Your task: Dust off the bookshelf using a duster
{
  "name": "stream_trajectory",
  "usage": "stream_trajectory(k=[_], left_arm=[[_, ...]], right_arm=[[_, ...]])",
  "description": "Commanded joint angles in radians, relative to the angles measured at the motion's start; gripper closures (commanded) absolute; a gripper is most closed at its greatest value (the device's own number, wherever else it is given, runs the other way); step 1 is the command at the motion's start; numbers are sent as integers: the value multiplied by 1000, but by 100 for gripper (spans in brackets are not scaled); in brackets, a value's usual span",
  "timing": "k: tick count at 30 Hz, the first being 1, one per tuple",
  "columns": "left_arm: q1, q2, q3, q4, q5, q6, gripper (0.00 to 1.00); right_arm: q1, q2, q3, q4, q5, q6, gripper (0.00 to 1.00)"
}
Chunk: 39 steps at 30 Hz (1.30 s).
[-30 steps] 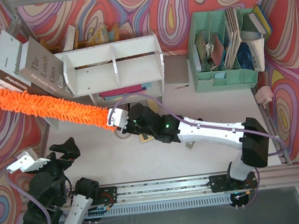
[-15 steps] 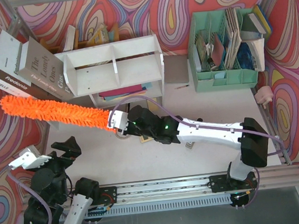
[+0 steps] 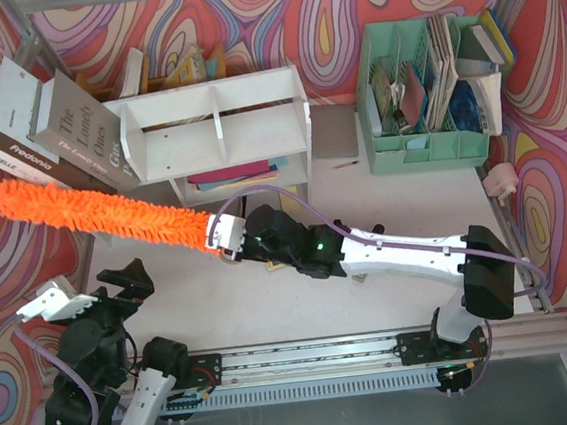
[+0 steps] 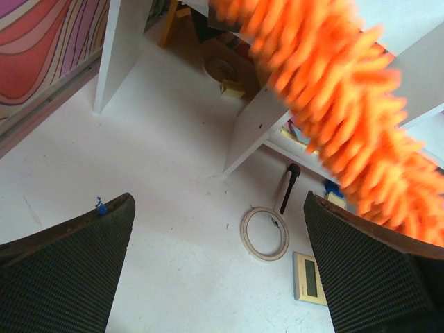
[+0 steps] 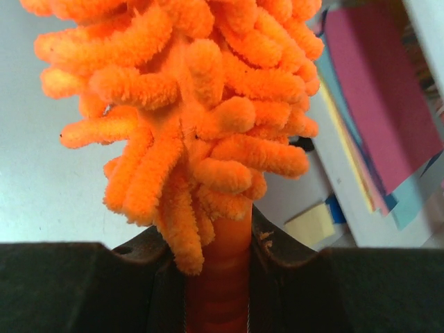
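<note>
My right hand point(image 3: 222, 237) is clamped on the duster point(image 3: 98, 212), its long axis running from centre frame to upper left, below the bookshelf point(image 3: 256, 135) (flat books point(image 3: 235, 173) in its lower tier); my left hand point(image 4: 222, 277) is apart.

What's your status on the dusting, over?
Right gripper shut on duster; left gripper open, empty. Duster angled past bookshelf left front corner, contact unclear. Leaning books crowd that side.
</note>
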Motion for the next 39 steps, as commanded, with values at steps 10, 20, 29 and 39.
stream_trajectory(k=[10, 20, 29, 39], left_arm=[[4, 5, 5, 1, -3, 2, 1], [4, 5, 5, 1, -5, 2, 2], [4, 5, 4, -1, -3, 0, 1], [4, -3, 3, -3, -5, 0, 2]], right_arm=[[2, -35, -20, 57, 45, 15, 100], [8, -58, 94, 59, -2, 8, 100], [9, -56, 53, 75, 42, 44, 100], [9, -26, -47, 38, 81, 112, 100]])
